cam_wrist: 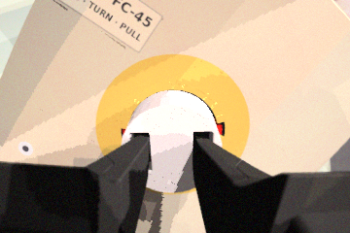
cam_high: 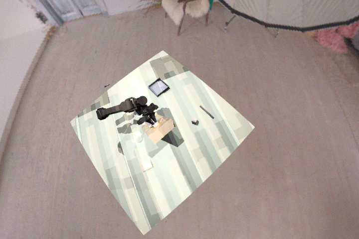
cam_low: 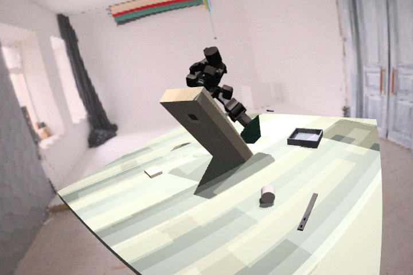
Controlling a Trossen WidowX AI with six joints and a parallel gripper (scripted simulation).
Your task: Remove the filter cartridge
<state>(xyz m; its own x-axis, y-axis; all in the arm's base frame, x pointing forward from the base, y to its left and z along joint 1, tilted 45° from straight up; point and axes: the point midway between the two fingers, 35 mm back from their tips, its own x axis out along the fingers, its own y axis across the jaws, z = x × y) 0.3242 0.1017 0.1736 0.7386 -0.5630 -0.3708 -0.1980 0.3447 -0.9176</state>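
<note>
The white round filter cartridge [cam_wrist: 172, 114] [cam_high: 155, 124] is inside the yellow ring [cam_wrist: 111, 107] on the tilted beige service panel [cam_wrist: 280, 73] [cam_high: 160, 135] [cam_low: 219, 129]. In the wrist view its face looks offset from the ring, as if it stands a little proud; how deep its rear sits is hidden. Small red marks show at its left and right edges. My gripper [cam_wrist: 171, 143] is shut on the cartridge, with the fingertips at its face; the slots are hidden by them. The dark-walled tray [cam_high: 158, 86] [cam_low: 299, 142] stands apart from the panel, with nothing visible in it.
A small cylinder [cam_high: 194, 120] [cam_low: 267, 194] and a thin dark bar [cam_high: 206, 111] [cam_low: 307, 212] lie on the table. A flat pale block [cam_high: 147, 165] [cam_low: 153, 171] lies on the panel's other side. A dark green wedge [cam_low: 252, 131] shows beside the panel in the exterior view.
</note>
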